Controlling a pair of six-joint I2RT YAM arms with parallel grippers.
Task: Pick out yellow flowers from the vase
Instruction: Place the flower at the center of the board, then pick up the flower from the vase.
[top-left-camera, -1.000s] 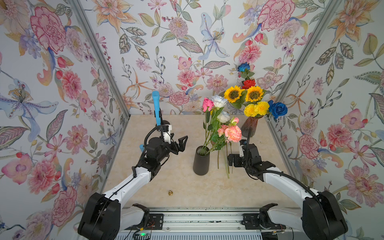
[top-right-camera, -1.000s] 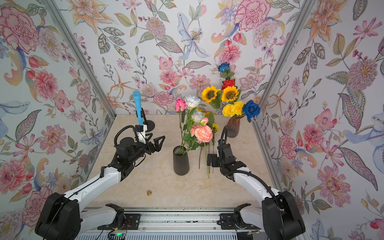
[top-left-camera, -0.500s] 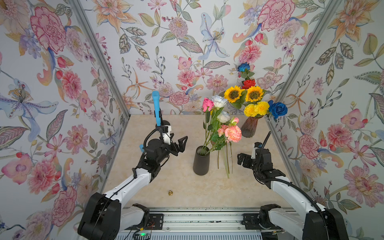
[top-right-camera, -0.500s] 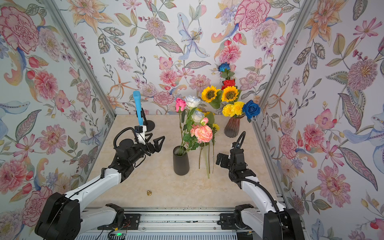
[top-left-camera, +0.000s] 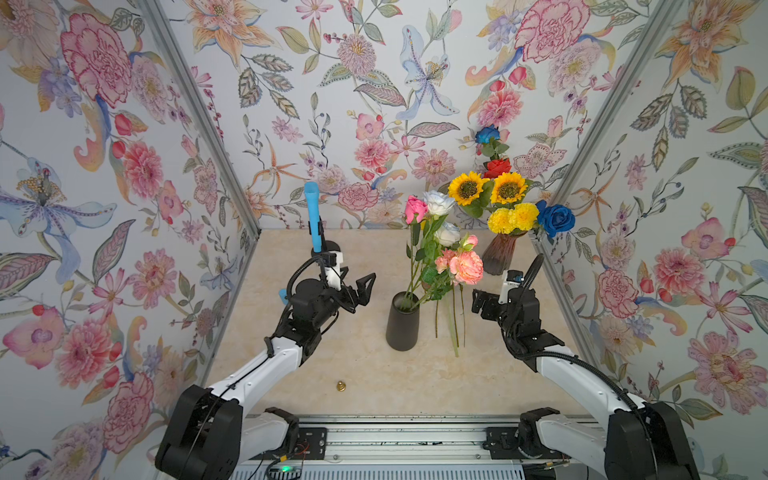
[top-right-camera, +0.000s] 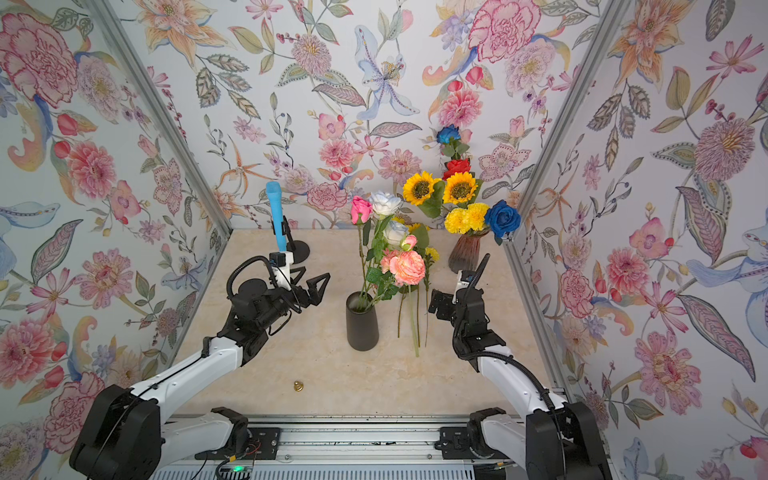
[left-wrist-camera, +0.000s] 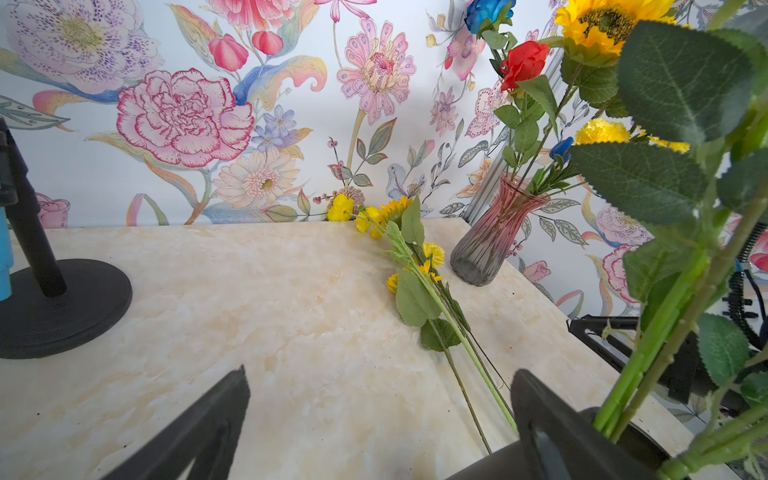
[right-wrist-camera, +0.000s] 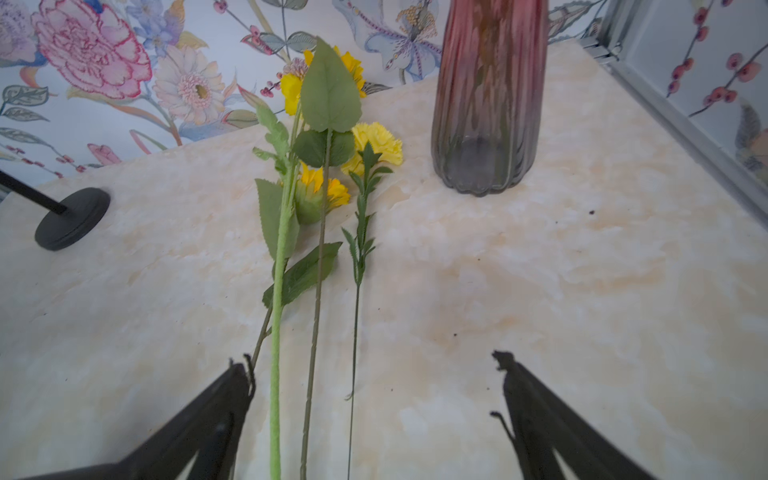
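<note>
At far left a blue cylinder (top-left-camera: 312, 216) stands on a black stand (left-wrist-camera: 62, 307), with the left claw (left-wrist-camera: 380, 374) spread and empty nearby. Mid-table (top-left-camera: 332, 353), a black vase (top-left-camera: 402, 324) holds pink, white and peach roses (top-left-camera: 465, 266). Just right of it, yellow flowers (right-wrist-camera: 376, 143) lie flat before the right claw (right-wrist-camera: 372, 361), which is also spread and empty. Behind, a pink glass vase (top-left-camera: 498, 253) holds sunflowers (top-left-camera: 467, 189), yellow pompoms (top-left-camera: 513, 218), a blue rose (top-left-camera: 555, 218) and a red rose (top-left-camera: 497, 167).

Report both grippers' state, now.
Left gripper: open, empty.
Right gripper: open, empty; yellow flowers lie loose on the table.
</note>
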